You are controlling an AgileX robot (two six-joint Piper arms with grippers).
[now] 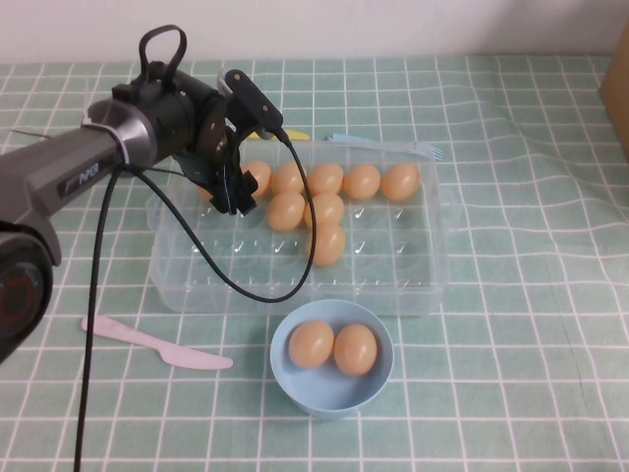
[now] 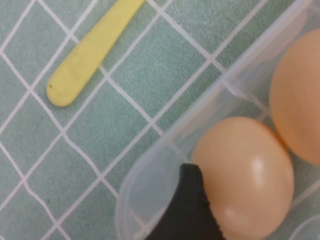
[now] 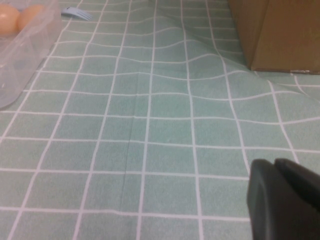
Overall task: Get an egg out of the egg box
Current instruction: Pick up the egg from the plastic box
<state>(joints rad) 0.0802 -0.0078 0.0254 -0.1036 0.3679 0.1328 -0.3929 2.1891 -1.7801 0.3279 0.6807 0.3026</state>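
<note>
A home-kitchen style setup: green checked tablecloth (image 1: 511, 295) covering the surface, plastic knife (image 1: 157, 342), eggs, blue bowl (image 1: 332, 388).

Soft, even light from overhead fills all three views, and shadows are faint. The light-blue bowl (image 1: 331, 360) casts a slight shadow on the tablecloth (image 1: 511, 295). A small highlight sits on the egg (image 2: 245, 177) in the left wrist view, which is mostly sharp. The right gripper (image 3: 282, 200) is dark and out of focus. The high view is sharp but grainy.
</note>
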